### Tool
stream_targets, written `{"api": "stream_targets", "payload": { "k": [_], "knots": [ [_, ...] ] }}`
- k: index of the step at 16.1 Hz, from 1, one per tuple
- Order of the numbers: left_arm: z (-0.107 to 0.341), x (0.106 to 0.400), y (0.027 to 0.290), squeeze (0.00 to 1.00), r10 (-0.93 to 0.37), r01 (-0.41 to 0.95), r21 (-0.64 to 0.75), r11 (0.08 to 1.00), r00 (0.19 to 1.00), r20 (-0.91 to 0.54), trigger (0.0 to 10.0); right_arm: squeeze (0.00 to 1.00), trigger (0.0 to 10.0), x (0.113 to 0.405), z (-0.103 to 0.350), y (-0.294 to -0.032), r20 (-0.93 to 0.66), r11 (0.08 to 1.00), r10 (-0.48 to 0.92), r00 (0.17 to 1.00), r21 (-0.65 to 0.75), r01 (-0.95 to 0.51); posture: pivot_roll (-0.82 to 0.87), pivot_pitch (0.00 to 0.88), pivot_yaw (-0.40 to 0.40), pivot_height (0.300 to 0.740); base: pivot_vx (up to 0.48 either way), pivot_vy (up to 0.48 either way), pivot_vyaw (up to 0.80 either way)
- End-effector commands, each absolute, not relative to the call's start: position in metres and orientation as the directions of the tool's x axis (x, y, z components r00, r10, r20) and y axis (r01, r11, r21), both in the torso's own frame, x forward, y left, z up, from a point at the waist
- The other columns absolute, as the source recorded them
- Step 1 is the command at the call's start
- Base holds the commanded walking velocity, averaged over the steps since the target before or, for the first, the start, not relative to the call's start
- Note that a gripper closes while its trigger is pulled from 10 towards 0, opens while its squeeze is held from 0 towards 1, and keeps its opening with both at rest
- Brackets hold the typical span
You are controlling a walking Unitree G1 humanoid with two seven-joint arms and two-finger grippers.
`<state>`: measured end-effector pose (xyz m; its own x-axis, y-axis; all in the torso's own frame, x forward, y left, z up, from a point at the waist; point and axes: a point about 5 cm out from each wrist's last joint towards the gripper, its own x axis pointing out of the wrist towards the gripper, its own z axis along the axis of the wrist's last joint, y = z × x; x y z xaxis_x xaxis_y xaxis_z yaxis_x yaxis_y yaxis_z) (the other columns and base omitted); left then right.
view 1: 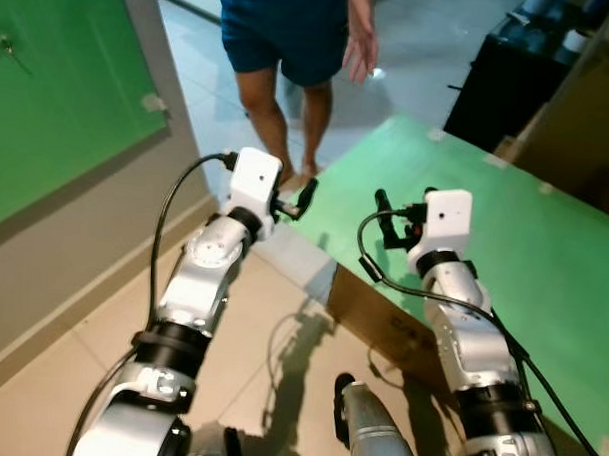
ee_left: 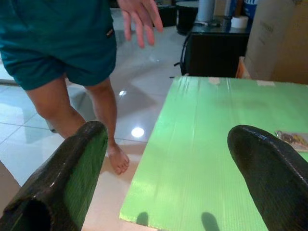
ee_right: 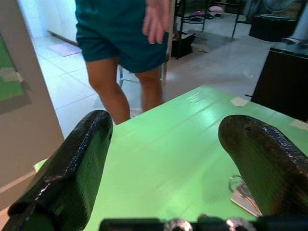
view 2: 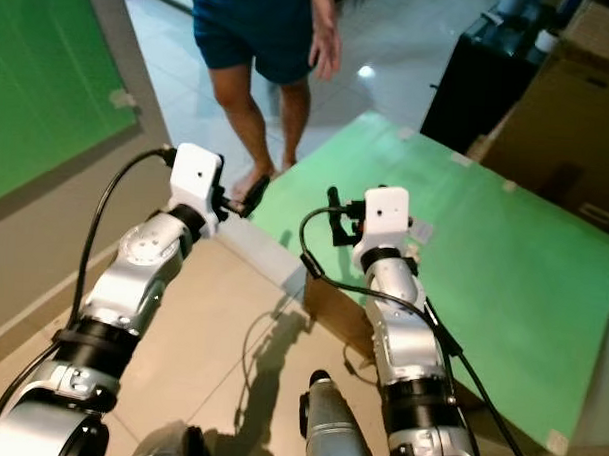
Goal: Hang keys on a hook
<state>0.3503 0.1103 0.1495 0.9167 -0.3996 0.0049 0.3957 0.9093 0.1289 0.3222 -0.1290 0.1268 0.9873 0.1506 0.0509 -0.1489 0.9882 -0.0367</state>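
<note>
- We see a green table [view 1: 544, 256] on a tiled floor, a person [view 1: 291, 37] standing beyond it.
- The keys [ee_right: 243, 192] lie on the table just under the right end effector [ee_right: 168, 144], whose fingers gape apart.
- The left end effector [ee_left: 163, 168] hovers spread wide at the table's edge, keys [ee_left: 291, 139] off to its side.

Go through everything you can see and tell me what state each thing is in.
Left tool: open, empty, raised near the green table's edge.
Right tool: open, empty, over the table.
Keys: lying flat on the table, not picked up.
Green table: mostly bare.
Person: standing barefoot by the table's far corner, hand hanging open.
</note>
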Motion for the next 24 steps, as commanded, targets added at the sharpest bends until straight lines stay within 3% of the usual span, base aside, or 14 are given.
{"api": "stream_targets", "payload": {
  "k": [1,10,24],
  "knots": [
    [0.1456,0.3492,0.1076,0.00,-0.403,0.402,0.123,0.908,0.915,-0.010,10.0,0.00,10.0,0.3221,0.1271,-0.1327,0.049,0.989,0.144,0.988,-0.033,-0.143,-0.11,0.134,0.008,0.702,0.000,0.000,-0.60],
    [0.1458,0.3498,0.1068,0.00,-0.411,0.408,0.138,0.902,0.912,-0.005,10.0,0.00,10.0,0.3239,0.1261,-0.1363,0.035,0.990,0.122,0.992,-0.072,-0.119,-0.11,0.122,0.003,0.702,0.000,0.000,-0.60],
    [0.1470,0.3544,0.1114,0.00,-0.368,0.363,0.151,0.920,0.930,0.003,10.0,0.00,10.0,0.3249,0.1275,-0.1390,0.030,0.993,0.094,0.995,-0.078,-0.091,-0.12,0.135,0.015,0.702,0.000,0.000,0.00]
  ]
}}
